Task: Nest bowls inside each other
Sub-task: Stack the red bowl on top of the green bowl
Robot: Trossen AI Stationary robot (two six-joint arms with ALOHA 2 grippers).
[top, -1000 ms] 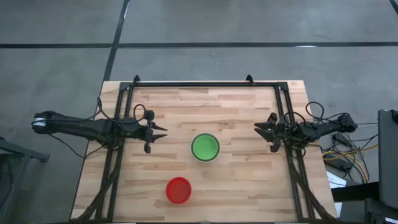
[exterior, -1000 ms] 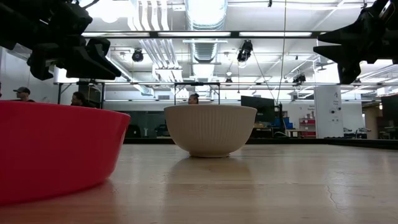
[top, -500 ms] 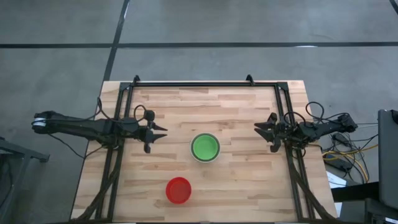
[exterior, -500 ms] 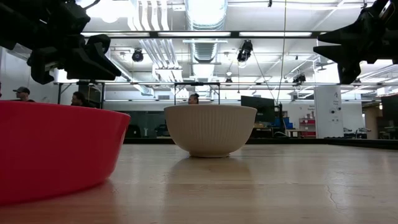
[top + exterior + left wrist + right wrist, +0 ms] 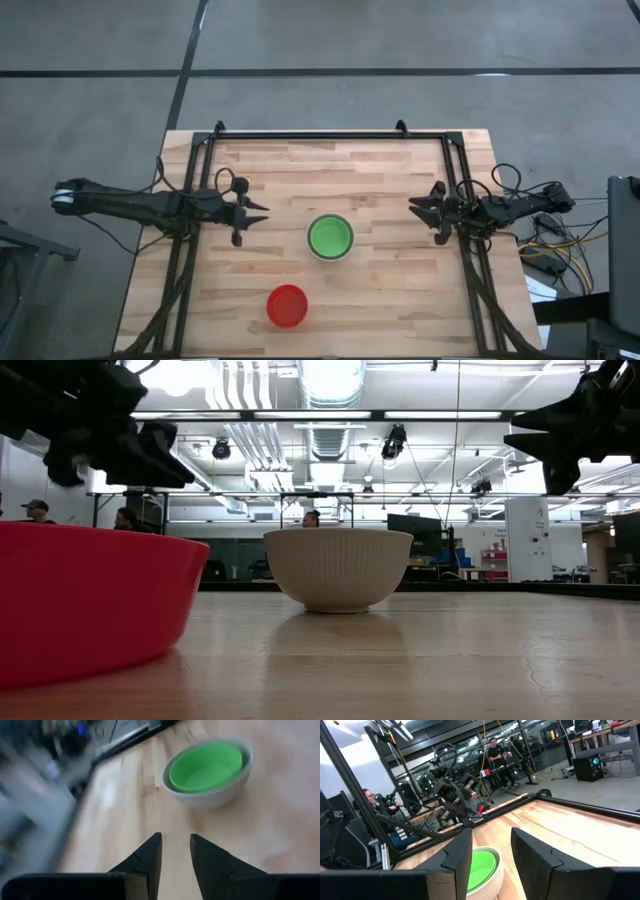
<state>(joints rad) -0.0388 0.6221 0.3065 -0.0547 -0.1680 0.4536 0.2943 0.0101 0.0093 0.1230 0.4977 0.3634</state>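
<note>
An off-white bowl [image 5: 329, 237] stands on its base at the table's middle, with a green bowl [image 5: 329, 235] nested inside it; both also show in the left wrist view [image 5: 207, 770]. A red bowl [image 5: 288, 305] stands alone near the front edge, large at the left of the low view [image 5: 90, 600]. My left gripper [image 5: 265, 214] hovers above the table left of the nested bowls, open, with nothing between its fingers [image 5: 176, 845]. My right gripper [image 5: 412, 209] hovers to their right, open and empty [image 5: 492, 850].
Black frame rails run along the table's far edge [image 5: 330, 135] and down both sides, under the arms. Bare wood lies between the bowls and each gripper. Beyond the table, people sit and stand in the room [image 5: 496, 755].
</note>
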